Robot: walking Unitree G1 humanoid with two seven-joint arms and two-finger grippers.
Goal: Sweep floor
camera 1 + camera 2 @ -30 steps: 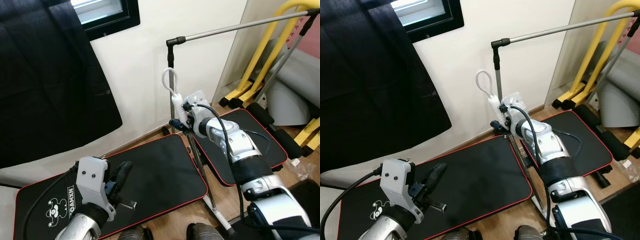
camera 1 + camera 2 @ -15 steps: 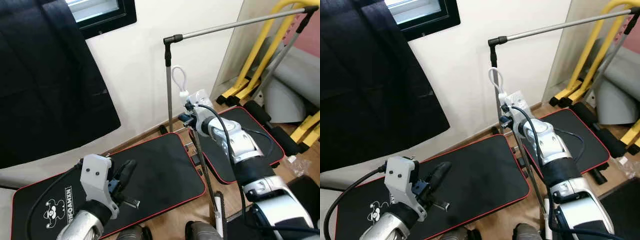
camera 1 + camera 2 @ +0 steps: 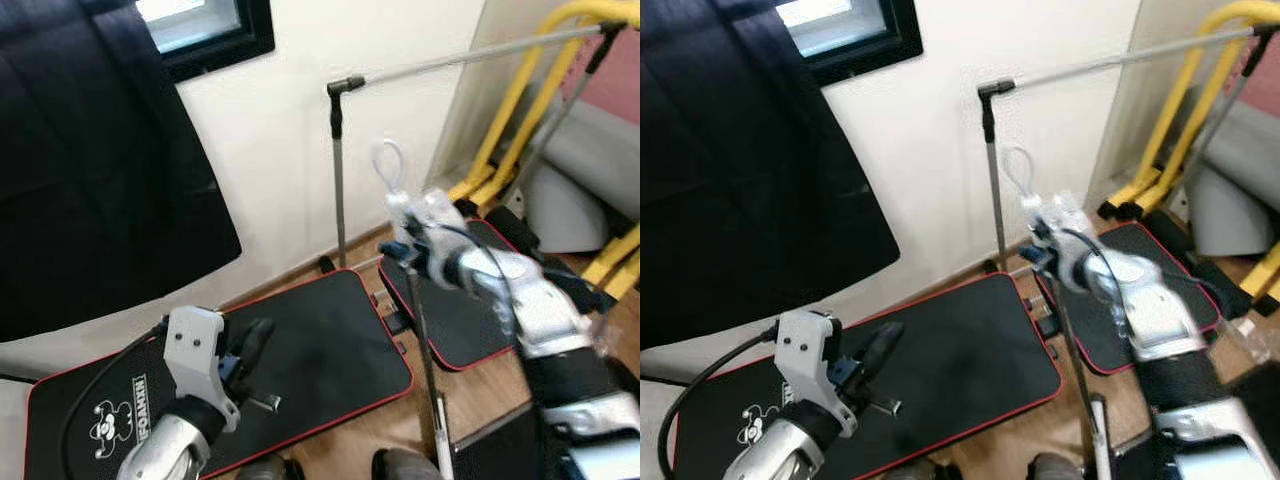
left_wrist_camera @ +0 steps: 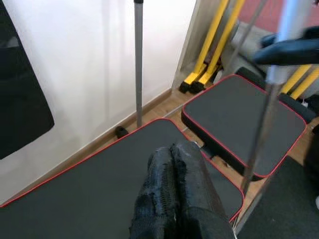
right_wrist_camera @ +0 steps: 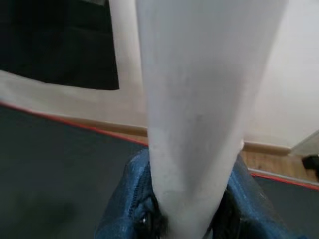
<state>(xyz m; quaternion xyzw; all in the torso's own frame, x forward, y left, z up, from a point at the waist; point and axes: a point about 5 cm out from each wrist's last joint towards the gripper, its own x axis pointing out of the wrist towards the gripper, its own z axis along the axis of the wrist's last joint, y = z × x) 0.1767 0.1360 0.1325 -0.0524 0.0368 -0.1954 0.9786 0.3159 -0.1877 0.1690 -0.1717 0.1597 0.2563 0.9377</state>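
My right gripper point(image 3: 399, 247) is shut on a broom handle point(image 3: 416, 320), just below its white top with a hanging loop point(image 3: 388, 165). The thin pole runs from the grip down to the wooden floor point(image 3: 470, 385) in front of me; its lower end is cut off by the frame edge. The arm is blurred by motion. In the right wrist view the white handle point(image 5: 194, 109) stands close between the fingers. My left gripper point(image 3: 257, 333) hangs shut and holds nothing above a black pad; its fingers point(image 4: 172, 189) lie pressed together.
Two black red-edged pads stand raised above the floor by the wall. A grey clothes-rack pole point(image 3: 338, 185) stands just beyond the handle, its bar point(image 3: 470, 58) overhead. Yellow frame equipment point(image 3: 520, 95) is at the right, a black curtain point(image 3: 90, 170) at the left.
My right arm has carried the broom handle to the right, away from the rack's upright pole. The left gripper stays where it was.
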